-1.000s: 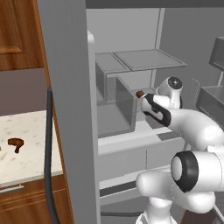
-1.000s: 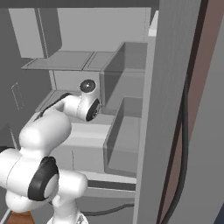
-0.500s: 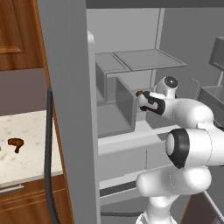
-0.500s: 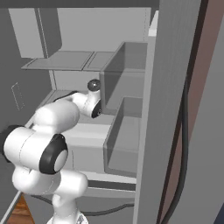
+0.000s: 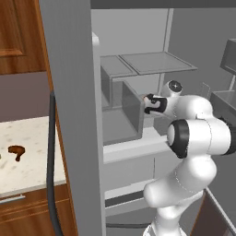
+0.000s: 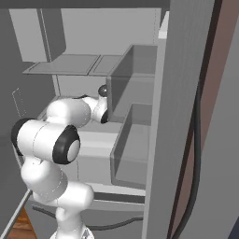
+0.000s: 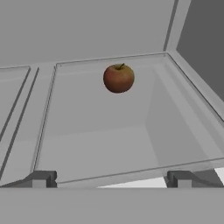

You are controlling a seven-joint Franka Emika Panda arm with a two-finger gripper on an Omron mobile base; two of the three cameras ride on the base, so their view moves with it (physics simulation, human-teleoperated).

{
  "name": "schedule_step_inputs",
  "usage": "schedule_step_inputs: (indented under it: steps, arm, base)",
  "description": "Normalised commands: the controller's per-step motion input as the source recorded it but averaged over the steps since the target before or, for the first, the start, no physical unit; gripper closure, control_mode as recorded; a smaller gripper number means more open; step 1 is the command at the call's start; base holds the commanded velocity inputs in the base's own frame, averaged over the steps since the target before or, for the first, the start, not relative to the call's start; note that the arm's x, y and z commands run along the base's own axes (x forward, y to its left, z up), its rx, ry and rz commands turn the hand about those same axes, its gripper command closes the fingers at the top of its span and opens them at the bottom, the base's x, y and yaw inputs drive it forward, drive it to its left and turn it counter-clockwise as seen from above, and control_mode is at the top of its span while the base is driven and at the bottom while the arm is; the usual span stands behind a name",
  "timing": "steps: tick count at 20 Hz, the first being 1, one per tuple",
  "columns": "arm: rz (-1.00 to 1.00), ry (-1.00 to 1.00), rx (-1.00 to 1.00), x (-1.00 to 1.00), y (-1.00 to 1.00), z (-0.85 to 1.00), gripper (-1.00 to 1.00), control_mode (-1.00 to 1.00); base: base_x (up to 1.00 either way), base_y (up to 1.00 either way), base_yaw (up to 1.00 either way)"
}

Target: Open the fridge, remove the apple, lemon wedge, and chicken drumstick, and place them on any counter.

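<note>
The fridge point(image 5: 69, 92) stands open, its grey door edge-on in front of me. In the hand view the apple point(image 7: 118, 78), round and reddish-brown with a short stem, lies at the back of a clear drawer point(image 7: 96, 127). My gripper point(image 7: 111, 179) is open and empty at the drawer's near rim, well short of the apple. In the left base view the gripper point(image 5: 148, 104) reaches into the fridge just under the glass shelf. The chicken drumstick point(image 5: 16, 151) lies on the counter point(image 5: 32, 133) at the left. The lemon wedge is out of view.
Glass shelves point(image 5: 152, 62) hang just above my hand. Clear door bins point(image 6: 135, 140) line the open door point(image 6: 182, 93) on the right. A black handle point(image 5: 50, 161) runs down the door edge. A brown wall cabinet point(image 5: 14, 37) hangs over the counter.
My arm has stretched further into the fridge, carrying the hand a little deeper toward the drawer. The jaws stay open. The drumstick has not moved.
</note>
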Motion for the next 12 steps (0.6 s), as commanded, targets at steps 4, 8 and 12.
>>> schedule_step_inputs:
  steps: [4, 8, 12]
  arm:
    - [0.0, 0.0, 0.01, 0.37, -0.13, -0.08, -1.0, -1.0]
    - [0.0, 0.0, 0.01, 0.37, -0.03, -0.08, -1.0, -1.0]
    - [0.0, 0.0, 0.01, 0.38, -0.03, -0.05, -1.0, -1.0]
  base:
    - [0.0, 0.0, 0.0]
    - [0.0, 0.0, 0.0]
    - [0.0, 0.0, 0.0]
